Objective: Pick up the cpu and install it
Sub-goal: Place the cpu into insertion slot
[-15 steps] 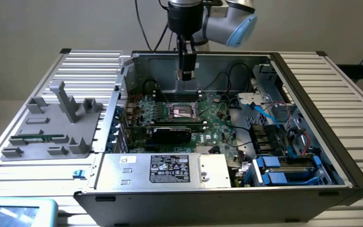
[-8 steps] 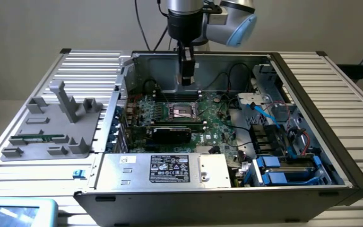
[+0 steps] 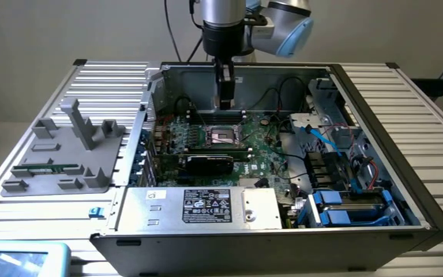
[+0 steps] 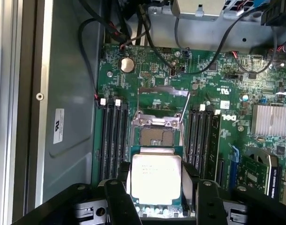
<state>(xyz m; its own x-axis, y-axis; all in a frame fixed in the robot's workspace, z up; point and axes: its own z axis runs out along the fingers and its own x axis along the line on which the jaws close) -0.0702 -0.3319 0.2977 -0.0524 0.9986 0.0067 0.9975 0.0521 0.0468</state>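
Gripper [image 3: 224, 99]: clamped on cpu [image 4: 156, 178] | cpu: silver top up, above socket [image 4: 155, 136] | socket: on green motherboard [image 4: 227, 93]

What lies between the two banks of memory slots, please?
The socket lies between them, in the wrist view; the cpu in the gripper overlaps its edge.

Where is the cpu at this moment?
In the wrist view the cpu sits between the gripper's fingers, over the motherboard, right beside the open socket, with memory slots to either side.

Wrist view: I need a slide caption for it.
Gripper holds the cpu over the motherboard, close to the open socket.
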